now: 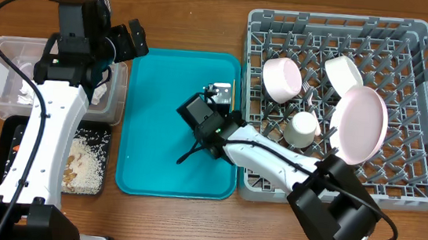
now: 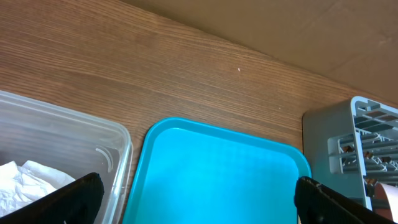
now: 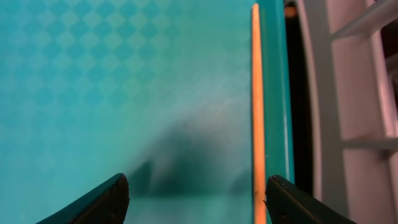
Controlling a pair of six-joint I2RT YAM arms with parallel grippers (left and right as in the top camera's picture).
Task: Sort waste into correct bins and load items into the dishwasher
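Two spread, empty pincers: left gripper (image 2: 199, 198), right gripper (image 3: 196, 194). The latter straddles a thin wooden stick (image 3: 255, 93) on a flat teal plastic tray (image 3: 93, 74).

A teal tray (image 1: 154, 130) lies flat on the wooden table (image 1: 208, 17) before me, near its middle, with its long side running away from me. It has rounded corners and a low raised rim. Close up, its floor (image 3: 93, 93) carries a faint pattern of diamonds, and a soft dark shadow falls across it. The table (image 2: 186, 62) is brown with a fine straight grain. Past its far edge lies a paler tan surface (image 2: 311, 25); I cannot tell what that is.
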